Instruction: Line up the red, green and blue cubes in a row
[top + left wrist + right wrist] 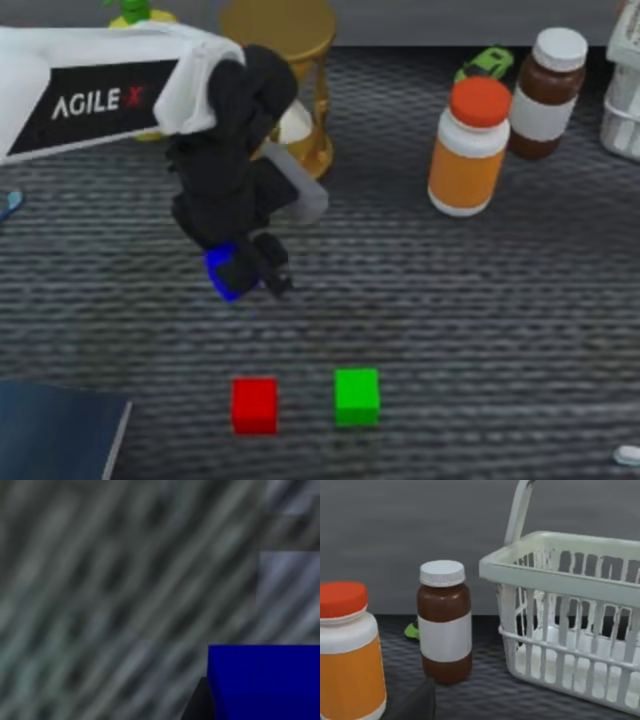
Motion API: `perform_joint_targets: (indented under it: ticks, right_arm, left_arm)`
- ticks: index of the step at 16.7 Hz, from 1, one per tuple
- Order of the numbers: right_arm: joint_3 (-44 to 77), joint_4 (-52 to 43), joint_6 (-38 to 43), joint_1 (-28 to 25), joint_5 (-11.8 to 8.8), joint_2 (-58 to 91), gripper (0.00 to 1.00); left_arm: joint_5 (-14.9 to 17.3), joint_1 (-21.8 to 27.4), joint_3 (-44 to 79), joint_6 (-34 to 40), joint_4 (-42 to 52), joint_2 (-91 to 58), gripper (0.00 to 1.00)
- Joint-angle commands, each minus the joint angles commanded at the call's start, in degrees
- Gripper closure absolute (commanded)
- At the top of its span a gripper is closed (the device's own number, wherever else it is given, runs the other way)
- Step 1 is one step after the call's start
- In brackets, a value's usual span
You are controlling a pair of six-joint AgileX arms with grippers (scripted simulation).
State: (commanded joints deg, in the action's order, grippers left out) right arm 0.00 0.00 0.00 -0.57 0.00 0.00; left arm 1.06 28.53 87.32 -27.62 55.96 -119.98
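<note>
The small glossy deep blue cube (221,272) sits between the fingers of the left tool (248,272), which is clenched on it above the dark woven tabletop (480,320), left of centre in the top view. Only part of the cube's blue face peeks out from under the black wrist housing there. In the left wrist view the blue cube (265,682) fills one corner, with a dark fingertip (200,702) pressed against its side and the blurred weave of the tabletop (100,580) beyond it.

Nearer the front edge of the tabletop, the small glossy bright red cube (254,405) and the small glossy bright green cube (357,397) lie side by side with a gap between them, red to the left and green to the right. The blue cube is behind the red one and slightly to its left, well apart from both.

The left arm (100,95), white with a black panel, reaches in from the left edge of the top view. Behind it stands a gold hourglass-shaped stand (290,70).

To the right stand an orange bottle with a red-orange cap (468,148) and a brown bottle with a white cap (545,95), close together. A white slatted plastic basket (570,625) stands beside the brown bottle in the right wrist view. Whether the right tool is released or clenched cannot be told.
</note>
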Motion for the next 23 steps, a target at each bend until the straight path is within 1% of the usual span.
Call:
perform_joint_targets:
  ticks: [3, 6, 9, 10, 12, 17, 19, 21, 23]
  right_arm:
    - [0.00, 0.00, 0.00, 0.00, 0.00, 0.00, 0.00]
    - [0.00, 0.00, 0.00, 0.00, 0.00, 0.00, 0.00]
    - [0.00, 0.00, 0.00, 0.00, 0.00, 0.00, 0.00]
    - [0.00, 0.00, 0.00, 0.00, 0.00, 0.00, 0.00]
    - [0.00, 0.00, 0.00, 0.00, 0.00, 0.00, 0.00]
    - [0.00, 0.00, 0.00, 0.00, 0.00, 0.00, 0.00]
    - [0.00, 0.00, 0.00, 0.00, 0.00, 0.00, 0.00]
    - [0.00, 0.00, 0.00, 0.00, 0.00, 0.00, 0.00]
    - [0.00, 0.00, 0.00, 0.00, 0.00, 0.00, 0.00]
  left_arm:
    - [-0.06, -0.25, 2.12, -0.01, 3.59, 1.77, 1.00]
    - [-0.06, -0.25, 2.19, -0.02, 3.68, 1.83, 1.00]
    - [-0.06, 0.92, 2.84, -0.29, 3.89, 1.22, 1.00]
    - [-0.03, 2.23, 3.91, -0.55, 4.43, 0.65, 1.00]
    - [0.01, 6.36, 7.01, -1.27, 6.07, -1.03, 1.00]
    - [0.01, 21.12, 17.05, -3.19, 11.19, -5.96, 1.00]
    - [0.01, 26.17, 20.48, -3.88, 12.90, -7.47, 1.00]
    - [0.00, 29.23, 22.74, -4.42, 14.00, -8.40, 1.00]
    - [0.00, 29.93, 23.29, -4.57, 14.27, -8.62, 1.00]
